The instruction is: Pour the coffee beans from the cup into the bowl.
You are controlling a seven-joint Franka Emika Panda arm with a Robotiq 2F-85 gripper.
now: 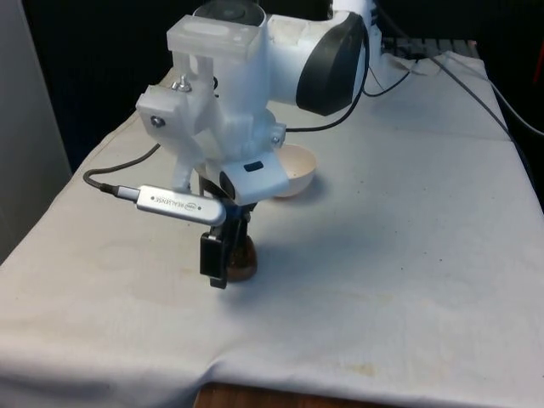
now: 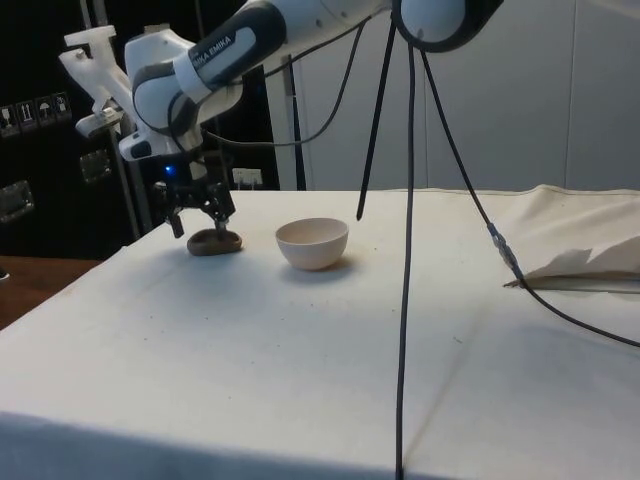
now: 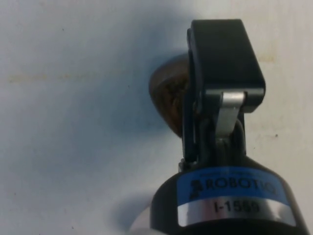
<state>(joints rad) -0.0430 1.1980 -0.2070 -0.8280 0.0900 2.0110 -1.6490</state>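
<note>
The gripper (image 1: pixel 223 265) hangs over the brown cup (image 2: pixel 214 242), one finger over its opening, the other outside it; the bowl (image 2: pixel 312 243) sits nearby, with open table (image 1: pixel 408 255) around.

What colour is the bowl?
The bowl is pale cream, a bit pinkish. The side view shows it best.

brown cup (image 1: pixel 242 259), cream bowl (image 2: pixel 312 242), black pincer (image 1: pixel 223 270), white cloth (image 1: pixel 382 272).

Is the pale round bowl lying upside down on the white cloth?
No, in the side view the pale round bowl stands upright on the white cloth, its open mouth facing up.
</note>
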